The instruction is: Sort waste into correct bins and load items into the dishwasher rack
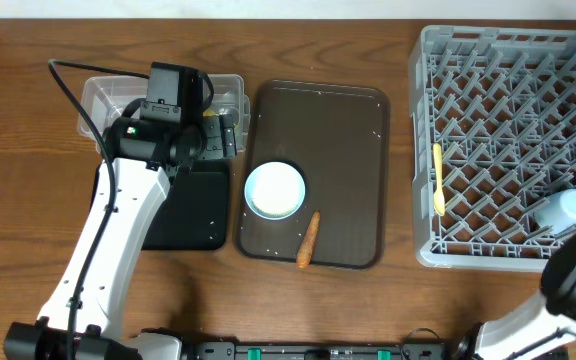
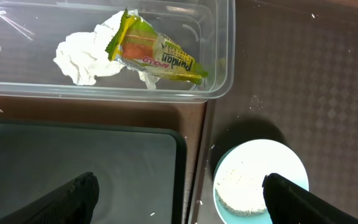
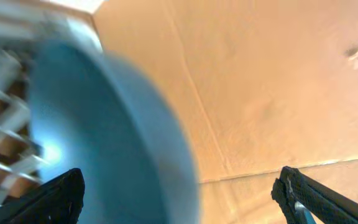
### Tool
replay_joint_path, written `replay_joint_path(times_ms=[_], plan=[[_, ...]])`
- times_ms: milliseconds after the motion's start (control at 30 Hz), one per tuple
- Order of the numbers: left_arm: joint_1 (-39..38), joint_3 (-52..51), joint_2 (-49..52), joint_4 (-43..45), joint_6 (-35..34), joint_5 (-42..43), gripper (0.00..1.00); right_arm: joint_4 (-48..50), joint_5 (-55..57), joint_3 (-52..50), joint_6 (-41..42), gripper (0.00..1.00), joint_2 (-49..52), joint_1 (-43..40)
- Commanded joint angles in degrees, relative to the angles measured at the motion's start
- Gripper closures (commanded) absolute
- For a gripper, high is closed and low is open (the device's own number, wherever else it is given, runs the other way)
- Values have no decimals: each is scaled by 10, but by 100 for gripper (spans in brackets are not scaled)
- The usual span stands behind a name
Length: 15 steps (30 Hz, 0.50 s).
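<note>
Seemingly blue cup (image 1: 565, 210), near rack (image 1: 508, 38) edge

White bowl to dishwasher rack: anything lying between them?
Nothing loose in the overhead view: from the white bowl, bare brown tray, then a strip of table before the dishwasher rack. The carrot stick sits off that line.
</note>
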Motion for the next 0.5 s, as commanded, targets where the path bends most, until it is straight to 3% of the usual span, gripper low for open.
replay_joint_path(times_ms=[0,233,467], plan=[[0,5,4,-1,1,-7,13,-26,-64,1,52,4,-50,6],[0,5,4,-1,1,-7,14,-194,-191,1,112,7,-95,33],[0,5,4,-2,1,-7,14,-322,-488,0,220,13,-97,106]])
